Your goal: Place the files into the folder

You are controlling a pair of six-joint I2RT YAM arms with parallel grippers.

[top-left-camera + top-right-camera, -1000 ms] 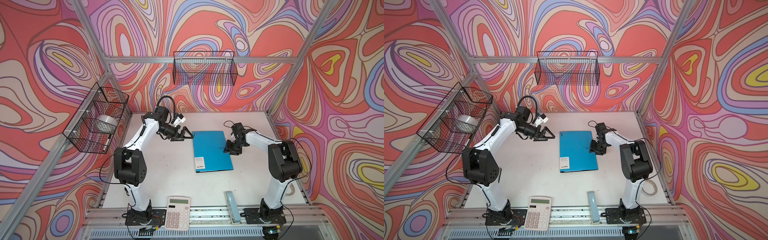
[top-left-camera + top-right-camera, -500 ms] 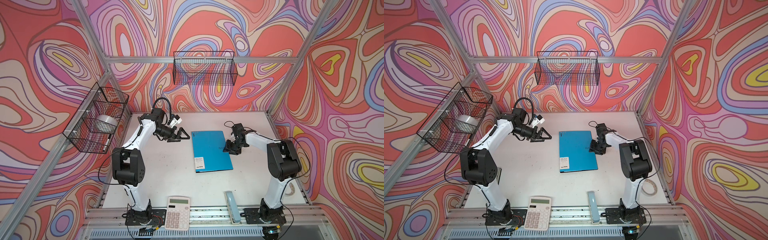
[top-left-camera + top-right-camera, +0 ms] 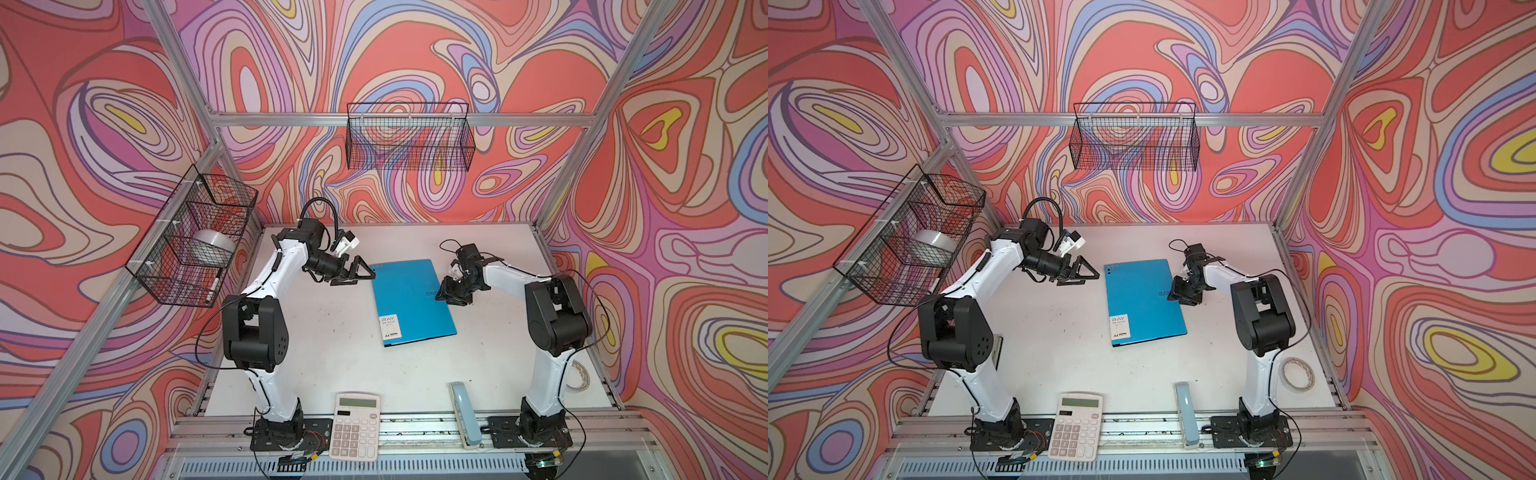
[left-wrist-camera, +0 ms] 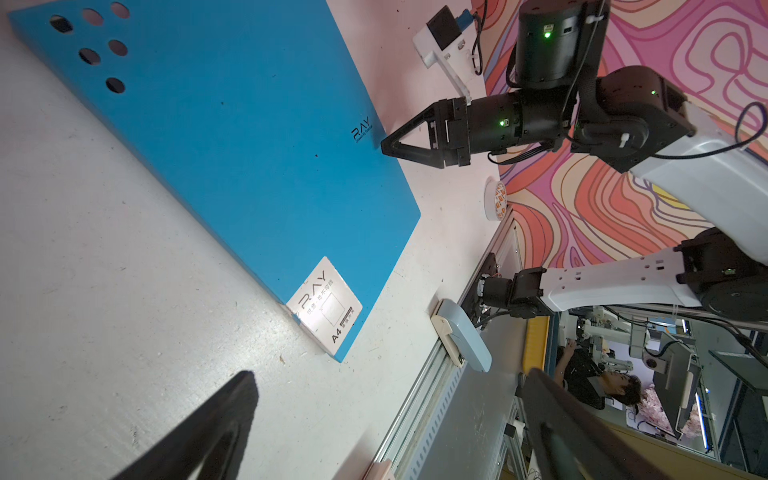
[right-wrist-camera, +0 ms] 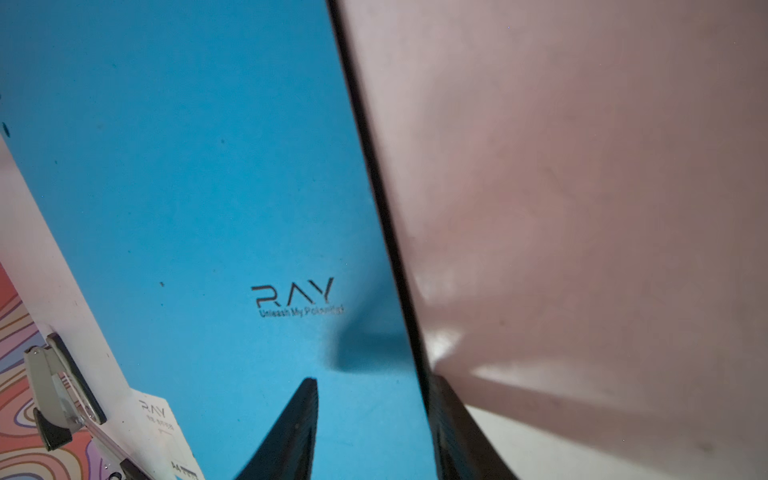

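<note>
The closed blue folder (image 3: 411,299) lies flat in the middle of the worktop (image 3: 332,353). The right gripper (image 3: 445,296) sits at its right edge, fingers partly apart, holding nothing: one over the cover, one just outside the edge. The left gripper (image 3: 365,277) hovers near the folder's far left corner, fingers wide, not touching it.

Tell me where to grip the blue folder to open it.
Probably pinch the cover of the folder at its right long edge, coming low from the robot's right. It lies flat and closed, label sticker by the opposite edge; a dark seam shows on the right edge, where the right pincer sits.
</note>
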